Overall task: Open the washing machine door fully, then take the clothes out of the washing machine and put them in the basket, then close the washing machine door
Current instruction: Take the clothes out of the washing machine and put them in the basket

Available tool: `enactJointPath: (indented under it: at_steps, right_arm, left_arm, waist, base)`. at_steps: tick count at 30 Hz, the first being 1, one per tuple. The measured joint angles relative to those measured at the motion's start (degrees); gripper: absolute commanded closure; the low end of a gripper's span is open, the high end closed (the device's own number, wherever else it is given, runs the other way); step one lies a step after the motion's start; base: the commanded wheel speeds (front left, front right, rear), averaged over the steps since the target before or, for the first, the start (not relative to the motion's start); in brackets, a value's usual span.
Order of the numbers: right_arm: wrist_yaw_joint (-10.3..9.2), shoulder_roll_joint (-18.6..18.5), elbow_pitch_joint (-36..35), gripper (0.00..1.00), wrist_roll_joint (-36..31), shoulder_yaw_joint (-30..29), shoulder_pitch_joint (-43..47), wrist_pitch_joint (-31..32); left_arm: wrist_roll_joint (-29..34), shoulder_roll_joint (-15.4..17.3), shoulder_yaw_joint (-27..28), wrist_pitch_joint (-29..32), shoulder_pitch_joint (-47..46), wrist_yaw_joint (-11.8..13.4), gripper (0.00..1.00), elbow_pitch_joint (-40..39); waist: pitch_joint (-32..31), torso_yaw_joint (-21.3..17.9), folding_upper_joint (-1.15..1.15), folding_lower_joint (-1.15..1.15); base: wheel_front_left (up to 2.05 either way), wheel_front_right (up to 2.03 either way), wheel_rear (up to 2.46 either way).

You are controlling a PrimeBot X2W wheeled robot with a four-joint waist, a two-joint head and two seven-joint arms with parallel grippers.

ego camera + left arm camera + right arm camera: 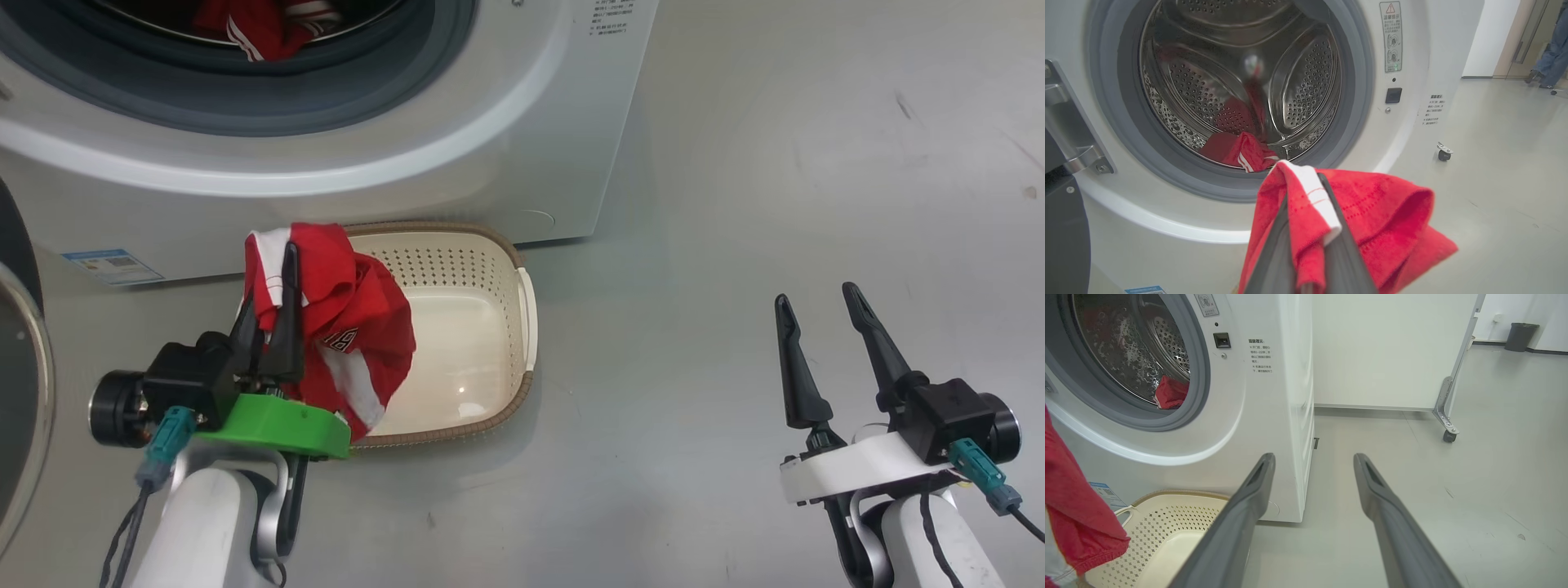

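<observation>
- pale grey floor [775, 163], smooth, scuffed in spots. a white washing machine [506, 131] stands on it and takes the upper left of the head view.
- door [18, 359] stands open at the far left, its black rim and glass showing at the edge of the head view. the steel drum [1241, 73] is uncovered.
- basket [527, 318] sits on the floor close in front of the machine's lower front. cannot tell whether the two touch.
- left gripper [273, 282]: fingers drawn narrow, pinching a red garment [359, 327] with white stripes. the cloth wraps over both fingers and hangs in folds.
- that red garment hangs over the basket's left end and hides that end in the head view. cannot tell whether its lowest fold touches the basket.
- second red garment [1245, 153] lies inside the machine at the drum's front lip, just behind the grey seal [1126, 134].
- right gripper [816, 294]: fingers spread wide, empty, touching nothing. it is over bare floor, well to the right of the basket.
- right wrist view: a white wheeled partition [1392, 355] beyond the machine and a dark bin [1521, 336] far back.
</observation>
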Motion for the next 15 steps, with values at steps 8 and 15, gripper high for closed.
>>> enactJointPath:
  at_steps: [8,15]
  right_arm:
    - [0.01,0.15,-1.48,0.0,0.0,0.27,-0.26,0.0]
    - [0.09,0.29,-3.15,0.0,0.01,0.85,-2.78,0.0]
  left_arm:
    - [-2.93,-0.47,1.46,1.8,0.39,0.66,1.0,4.52]
    - [-5.0,-0.8,2.27,4.12,-1.57,0.73,1.0,12.11]
  waist:
    - [3.46,-1.03,0.0,0.0]
    - [7.64,-2.05,0.0,0.0]
  base:
    - [0.0,0.0,0.0]
    - [0.0,0.0,0.0]
